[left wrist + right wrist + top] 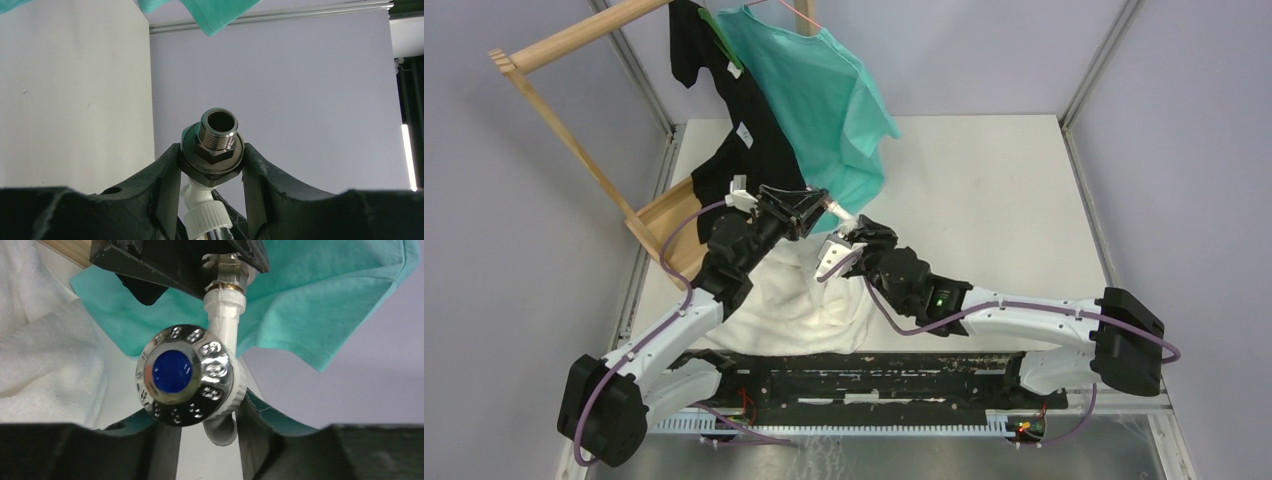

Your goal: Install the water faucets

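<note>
Where the left gripper (212,156) clamps the fitting (216,131), spout (202,215) is half-hidden.

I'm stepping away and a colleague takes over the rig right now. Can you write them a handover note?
Left claw: shut on the collar of the threaded metal fitting, with the open thread end facing back toward the wrist camera.
Right claw: shut on the white faucet, just behind its chrome knob with the blue centre.
Where: both parts are held in the air over the white towel, and the fitting sits on the faucet's neck.
Done: both parts are picked up and brought together.
Left: thread depth cannot be seen, so probably tighten, check, then set down.
</note>
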Available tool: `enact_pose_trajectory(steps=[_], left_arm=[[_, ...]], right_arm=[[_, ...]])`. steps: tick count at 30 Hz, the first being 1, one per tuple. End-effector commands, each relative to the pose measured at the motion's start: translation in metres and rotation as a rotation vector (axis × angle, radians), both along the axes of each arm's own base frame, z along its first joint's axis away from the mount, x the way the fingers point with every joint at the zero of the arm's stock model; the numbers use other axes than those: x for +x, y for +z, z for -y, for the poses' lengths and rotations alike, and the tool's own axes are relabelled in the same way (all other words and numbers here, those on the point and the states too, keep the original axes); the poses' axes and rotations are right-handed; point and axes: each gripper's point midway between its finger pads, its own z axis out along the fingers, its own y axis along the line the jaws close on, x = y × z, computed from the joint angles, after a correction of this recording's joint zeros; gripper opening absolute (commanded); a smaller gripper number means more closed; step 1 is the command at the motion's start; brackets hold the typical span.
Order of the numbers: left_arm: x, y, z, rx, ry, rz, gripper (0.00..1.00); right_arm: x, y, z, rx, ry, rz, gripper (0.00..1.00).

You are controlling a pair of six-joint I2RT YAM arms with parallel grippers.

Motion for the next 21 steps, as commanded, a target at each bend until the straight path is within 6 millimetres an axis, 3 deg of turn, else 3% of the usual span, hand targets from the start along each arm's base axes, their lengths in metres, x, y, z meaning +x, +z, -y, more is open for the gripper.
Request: enact_pose_trajectory(steps=[1,4,6,9,17,21], left_arm=[[-0.006,0.051,0.004,-0.06,-0.041,0.145,0.03],[-0.007,0.053,0.006,-0.063,-0.051,0.153,0.03],[-0.008,0.053,0.006,-0.063,-0.055,0.157,0.03],[-0.008,0.052,0.006,-0.065,-0.054,0.162,0.03],[-0.01,0.057,0.008,-0.054,-0.066,0.196,0.03],[-0.01,0.059,0.008,-0.044,-0.068,0.217,0.03]], right_arm=[[0.009,0.039,-0.004,0.19,-0.003,-0.029,0.39],[0.01,0.04,0.003,0.328,0.029,-0.15,0.14],[0.012,0.042,0.011,0.434,0.027,-0.228,0.04],[0.009,0.044,0.018,0.589,0.072,-0.362,0.02],[-0.001,0.029,0.011,0.872,0.12,-0.876,0.01],[-0.008,0.033,0.007,0.991,0.179,-0.971,0.01]])
